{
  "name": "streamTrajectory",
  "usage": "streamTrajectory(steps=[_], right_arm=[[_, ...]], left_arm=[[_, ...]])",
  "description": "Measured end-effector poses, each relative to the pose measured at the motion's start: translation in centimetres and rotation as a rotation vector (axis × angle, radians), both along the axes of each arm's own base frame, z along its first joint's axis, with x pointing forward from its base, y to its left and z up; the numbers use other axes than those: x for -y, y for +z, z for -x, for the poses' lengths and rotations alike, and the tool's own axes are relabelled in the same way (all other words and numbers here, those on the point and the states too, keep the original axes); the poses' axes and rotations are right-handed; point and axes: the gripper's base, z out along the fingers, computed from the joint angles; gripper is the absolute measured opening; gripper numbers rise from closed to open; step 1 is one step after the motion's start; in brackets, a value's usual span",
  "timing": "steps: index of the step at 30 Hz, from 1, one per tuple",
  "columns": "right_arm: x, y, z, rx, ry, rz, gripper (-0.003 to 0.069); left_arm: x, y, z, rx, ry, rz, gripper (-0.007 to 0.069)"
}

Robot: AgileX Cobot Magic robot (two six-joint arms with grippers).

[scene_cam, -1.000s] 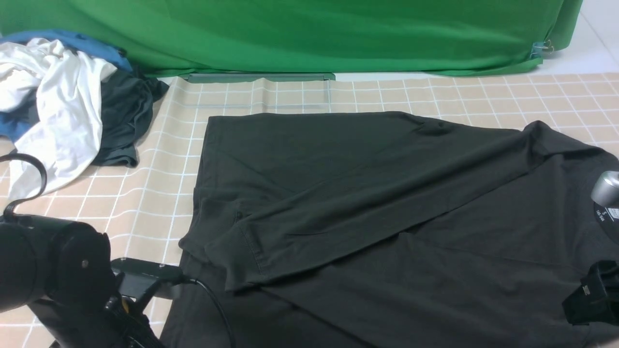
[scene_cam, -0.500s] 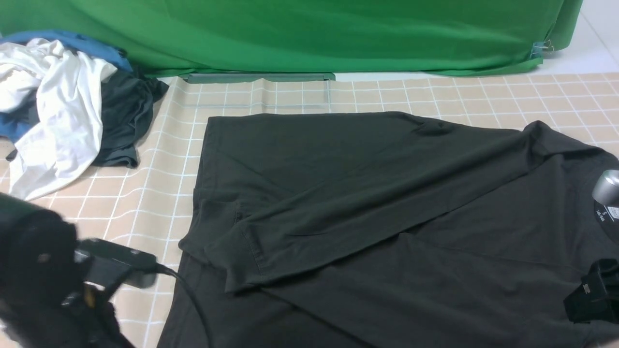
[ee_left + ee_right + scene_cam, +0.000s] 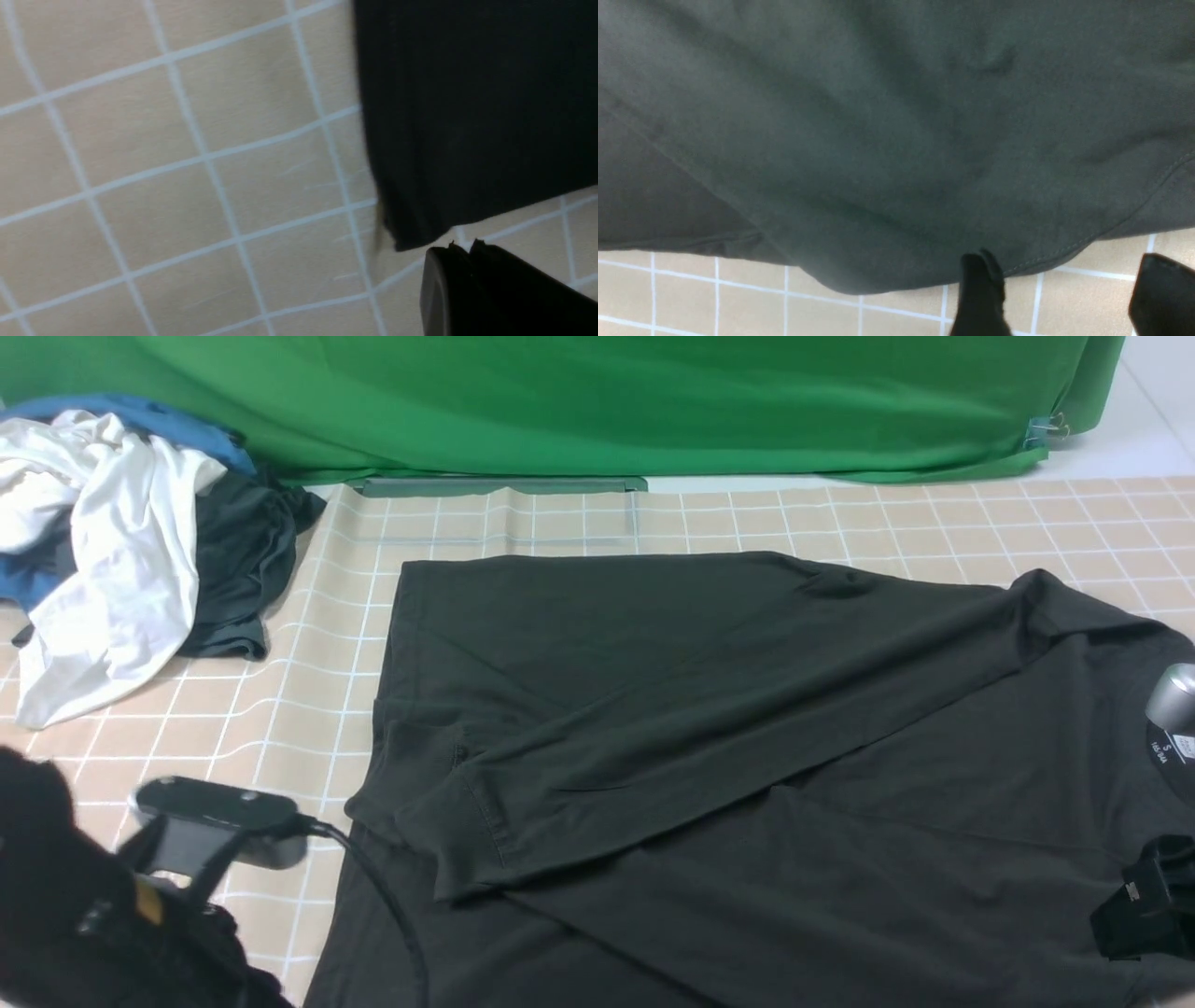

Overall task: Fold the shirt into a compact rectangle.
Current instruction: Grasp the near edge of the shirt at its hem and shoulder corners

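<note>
The black shirt (image 3: pixel 709 728) lies spread over the checked table, one side folded diagonally across its body. Its white neck label (image 3: pixel 1181 747) shows at the far right; the chest print is hidden. My left arm (image 3: pixel 84 915) sits at the near left, just off the shirt's near-left edge. In the left wrist view my left gripper (image 3: pixel 460 246) is shut with nothing in it, just clear of a shirt corner (image 3: pixel 467 116). My right gripper (image 3: pixel 1069 275) is open at the shirt's hem (image 3: pixel 896 154), one finger (image 3: pixel 980 284) above that edge.
A heap of white (image 3: pixel 103 551), blue (image 3: pixel 140 420) and dark grey (image 3: pixel 238 569) clothes lies at the back left. A green backdrop (image 3: pixel 597 401) closes the far side. Beige checked covering (image 3: pixel 308 709) shows to the shirt's left.
My left arm has risen a little. The shirt and my right arm have stayed put.
</note>
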Motion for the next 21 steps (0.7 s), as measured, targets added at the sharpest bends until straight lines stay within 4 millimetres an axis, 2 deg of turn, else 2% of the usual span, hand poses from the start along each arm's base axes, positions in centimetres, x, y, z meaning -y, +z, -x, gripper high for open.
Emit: streamTrajectory(steps=[6,10,12,21], right_arm=[[0.0,0.0,0.0,-0.002,-0.006,-0.002,0.0459],[0.0,0.0,0.0,-0.001,-0.006,-0.002,0.0459],[0.0,0.0,0.0,0.002,-0.007,-0.001,0.0459],[0.0,0.1,-0.3,0.027,-0.014,0.001,0.0459]], left_arm=[[0.3,-2.3,-1.3,-0.087,-0.02,-0.054,0.0295],[0.6,-3.6,-2.0,-0.12,-0.012,-0.065,0.0402],[0.7,-4.0,-2.2,-0.141,-0.007,-0.065,0.0421],[1.1,-5.3,-2.1,-0.186,-0.006,-0.045,0.0412]])
